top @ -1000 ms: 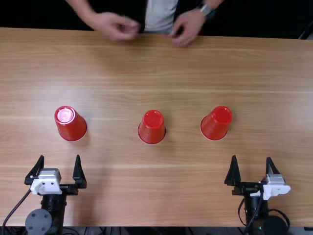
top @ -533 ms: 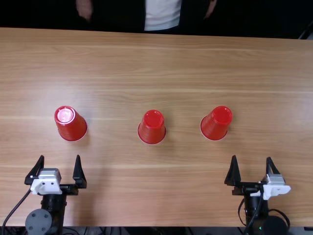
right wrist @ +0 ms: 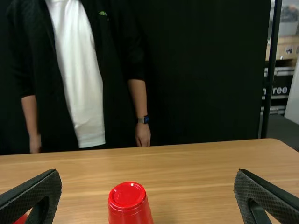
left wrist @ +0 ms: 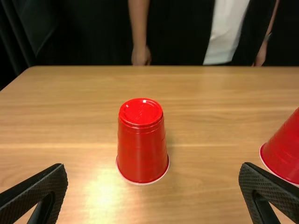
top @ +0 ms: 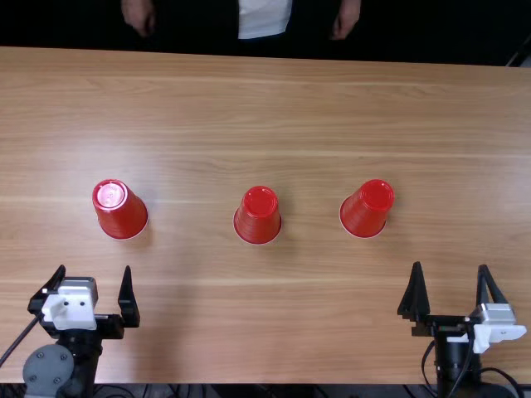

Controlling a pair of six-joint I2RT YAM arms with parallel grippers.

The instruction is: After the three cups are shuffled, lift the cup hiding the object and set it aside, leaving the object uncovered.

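Observation:
Three red cups stand upside down in a row across the table's middle: the left cup point(top: 119, 211) point(left wrist: 142, 140), the middle cup point(top: 258, 215) point(left wrist: 285, 148) and the right cup point(top: 367, 208) point(right wrist: 129, 204). My left gripper point(top: 91, 289) point(left wrist: 149, 198) is open near the table's front edge, just short of the left cup. My right gripper point(top: 449, 289) point(right wrist: 149, 198) is open near the front edge, to the right of and short of the right cup. Whatever the cups cover is hidden.
A person stands behind the table's far edge point(top: 265, 51), hands point(top: 138, 18) down and off the table. Bare wood lies between the cups and all around them.
The person's hands left the far edge of the table and dropped to their sides. Both grippers shifted slightly outward and up. The cups stayed put.

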